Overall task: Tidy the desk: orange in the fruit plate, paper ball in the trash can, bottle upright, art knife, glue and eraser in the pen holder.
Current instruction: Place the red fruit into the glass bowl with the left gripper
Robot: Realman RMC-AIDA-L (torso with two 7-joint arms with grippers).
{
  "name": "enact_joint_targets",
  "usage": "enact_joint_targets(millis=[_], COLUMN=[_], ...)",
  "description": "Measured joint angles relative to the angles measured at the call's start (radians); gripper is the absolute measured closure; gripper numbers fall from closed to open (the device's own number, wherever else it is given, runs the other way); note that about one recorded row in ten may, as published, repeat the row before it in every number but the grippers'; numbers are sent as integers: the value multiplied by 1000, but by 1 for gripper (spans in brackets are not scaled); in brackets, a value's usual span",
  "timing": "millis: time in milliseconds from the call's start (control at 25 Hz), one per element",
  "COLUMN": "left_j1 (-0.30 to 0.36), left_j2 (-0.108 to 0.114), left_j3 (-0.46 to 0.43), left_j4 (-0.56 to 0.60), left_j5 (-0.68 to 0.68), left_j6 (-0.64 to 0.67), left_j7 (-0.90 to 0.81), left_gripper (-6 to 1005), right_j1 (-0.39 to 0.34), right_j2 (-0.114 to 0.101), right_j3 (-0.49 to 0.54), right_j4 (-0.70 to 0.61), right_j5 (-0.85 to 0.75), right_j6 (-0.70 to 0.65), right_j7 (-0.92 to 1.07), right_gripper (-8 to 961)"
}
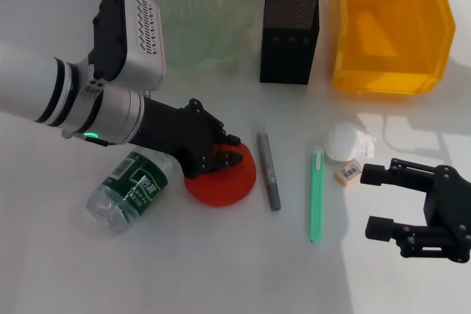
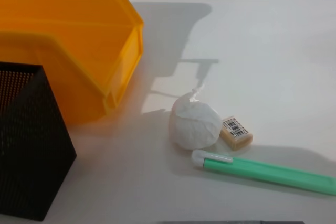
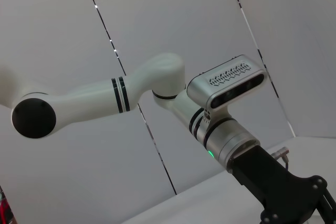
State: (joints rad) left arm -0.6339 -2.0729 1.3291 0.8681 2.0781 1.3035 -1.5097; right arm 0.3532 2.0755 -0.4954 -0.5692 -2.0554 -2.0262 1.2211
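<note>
Your left gripper sits low on the orange, fingers straddling its top but not visibly clamped, with the fruit plate well beyond it.

- The left arm, white with black rings, is stretching across from nine o'clock toward four o'clock.
- A silver wrist camera is sitting on it, above the black gripper base.
</note>
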Motion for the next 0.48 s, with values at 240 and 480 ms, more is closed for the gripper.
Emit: enact_joint_targets(millis=[240,480], left_j1=[-1,12], left_j2=[-1,2], left_j3=[2,-19], left_j4=[2,54], left_j5=[-6,-74], left_j6=[-1,45], left_j7=[16,19], left_gripper=[763,847], right_j1=[1,-4], right_j2=[0,1], right_j3=[0,0], right_j4=[0,0], right_j5=[0,0], right_j6=[0,0], right_j7=[0,0], right_gripper=[145,146])
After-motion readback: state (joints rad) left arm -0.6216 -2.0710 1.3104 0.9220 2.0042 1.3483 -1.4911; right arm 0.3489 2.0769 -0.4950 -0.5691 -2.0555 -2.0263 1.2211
